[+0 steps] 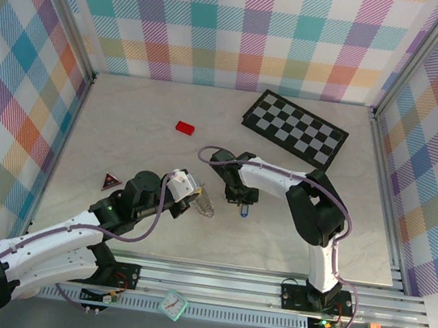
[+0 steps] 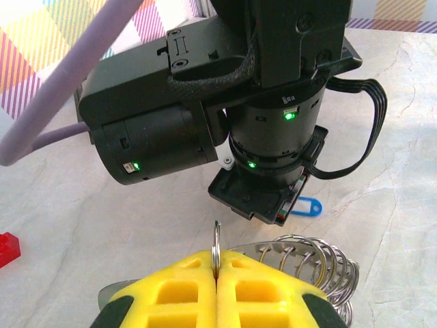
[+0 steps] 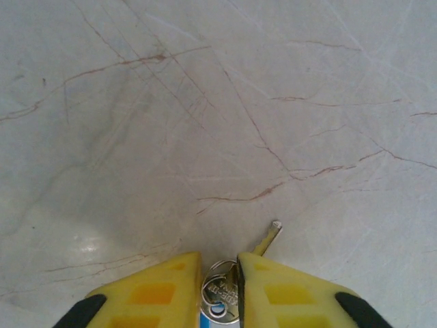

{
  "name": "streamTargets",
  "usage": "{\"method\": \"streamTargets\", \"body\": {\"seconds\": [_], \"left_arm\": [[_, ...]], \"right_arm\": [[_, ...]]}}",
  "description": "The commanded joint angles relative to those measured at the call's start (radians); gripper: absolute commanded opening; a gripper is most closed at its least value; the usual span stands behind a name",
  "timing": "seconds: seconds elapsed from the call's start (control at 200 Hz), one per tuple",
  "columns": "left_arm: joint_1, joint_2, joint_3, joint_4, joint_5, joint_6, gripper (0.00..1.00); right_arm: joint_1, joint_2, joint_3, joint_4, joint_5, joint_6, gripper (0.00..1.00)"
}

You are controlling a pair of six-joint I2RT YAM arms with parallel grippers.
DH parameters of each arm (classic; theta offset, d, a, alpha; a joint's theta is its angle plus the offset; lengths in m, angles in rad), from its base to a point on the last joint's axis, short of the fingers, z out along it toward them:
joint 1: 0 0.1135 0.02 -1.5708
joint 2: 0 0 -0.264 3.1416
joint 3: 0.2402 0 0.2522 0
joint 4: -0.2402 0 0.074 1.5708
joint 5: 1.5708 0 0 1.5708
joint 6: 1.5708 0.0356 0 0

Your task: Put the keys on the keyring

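Keyring (image 2: 216,237) stands pinched in left gripper (image 2: 216,265), jaws fully closed. Right gripper (image 3: 220,265), jaws narrow, clamps blue key (image 3: 220,292) low over table (image 3: 205,102).

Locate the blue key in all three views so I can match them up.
Top external: blue key mid-frame, under the right gripper.
Left wrist: right of centre, blue head beside the right arm's black wrist.
Right wrist: bottom centre, between the yellow fingers, blade pointing up-right.
Shared landmark: the right gripper at the key.
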Motion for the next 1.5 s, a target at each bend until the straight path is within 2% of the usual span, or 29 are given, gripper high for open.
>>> {"method": "streamTargets", "body": {"seconds": [0.0, 0.29, 0.525, 0.67, 0.845, 1.005, 1.23, 1.495], "left_arm": [[-0.007, -0.02, -0.008, 0.06, -0.004, 0.01, 0.0], [-0.006, -0.019, -0.006, 0.06, -0.004, 0.013, 0.0], [-0.007, -0.006, 0.001, 0.067, 0.003, 0.013, 0.0], [-0.007, -0.002, 0.007, 0.062, 0.006, 0.015, 0.0], [-0.007, 0.0, 0.005, 0.061, 0.02, 0.018, 0.0], [-0.007, -0.001, 0.006, 0.052, 0.025, 0.015, 0.0], [-0.007, 0.001, 0.006, 0.048, 0.031, 0.015, 0.0], [-0.006, -0.001, 0.011, 0.035, 0.032, 0.015, 0.0]], "right_arm": [[0.007, 0.01, 0.025, -0.038, 0.006, 0.002, 0.16], [0.007, -0.034, 0.024, -0.041, 0.018, -0.031, 0.0], [0.005, -0.111, -0.013, -0.028, 0.012, -0.062, 0.0], [-0.006, -0.158, -0.046, -0.019, -0.011, -0.158, 0.17], [-0.081, -0.242, -0.165, 0.076, -0.146, -0.415, 0.27], [-0.14, -0.278, -0.222, 0.103, -0.217, -0.529, 0.37], [-0.151, -0.222, -0.208, 0.118, -0.283, -0.6, 0.4], [-0.152, -0.149, -0.159, 0.108, -0.201, -0.61, 0.35]]}}
